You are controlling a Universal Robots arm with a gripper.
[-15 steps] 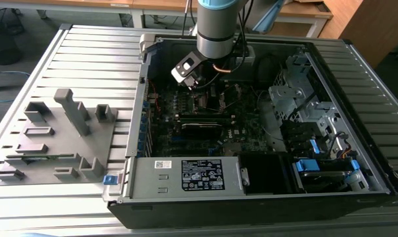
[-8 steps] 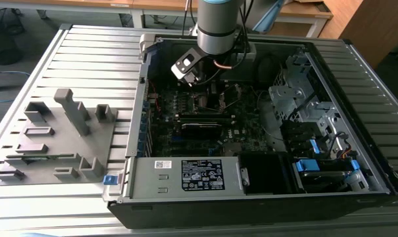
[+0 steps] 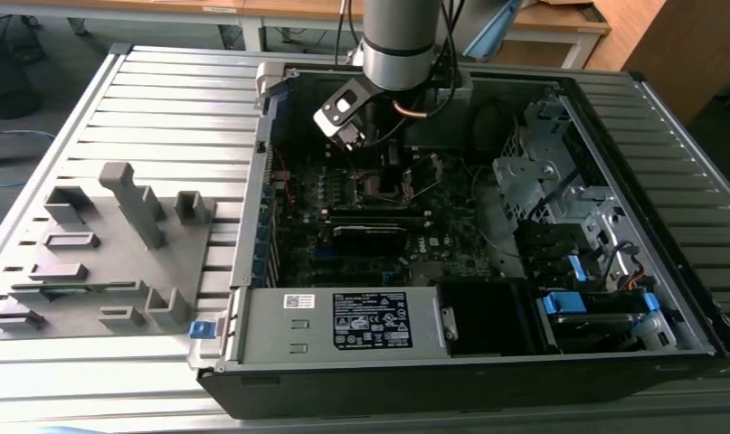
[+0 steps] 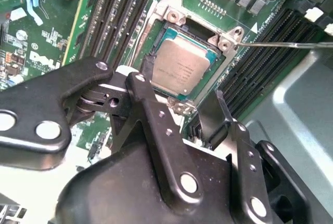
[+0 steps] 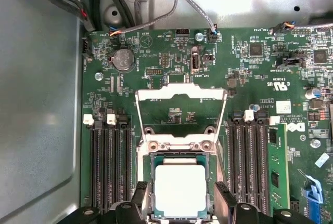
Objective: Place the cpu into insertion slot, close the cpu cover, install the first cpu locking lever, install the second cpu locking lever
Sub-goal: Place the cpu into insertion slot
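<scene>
The cpu [image 5: 180,190] [image 4: 182,68], a flat silver-grey square, lies seated in the insertion slot [image 5: 151,193] [image 4: 170,33] on the green motherboard. My gripper [image 5: 181,202] [image 4: 183,86] [image 3: 383,170] hovers just over it, open. Its black fingertips [image 5: 139,199] stand to either side of the socket, clear of the chip. The cpu cover [image 5: 180,93], a thin silver frame with a large window, is swung open away from the socket on its hinge [image 5: 179,145]. A thin locking lever wire [image 4: 281,43] sticks out sideways, unlatched.
Black memory slots [image 5: 109,167] flank the socket, with a green memory stick [image 5: 278,169] in one. Cables [image 5: 156,21] run along the case wall [image 5: 36,104]. In the exterior view a grey fixture tray [image 3: 99,253] lies at the left of the open case [image 3: 250,217].
</scene>
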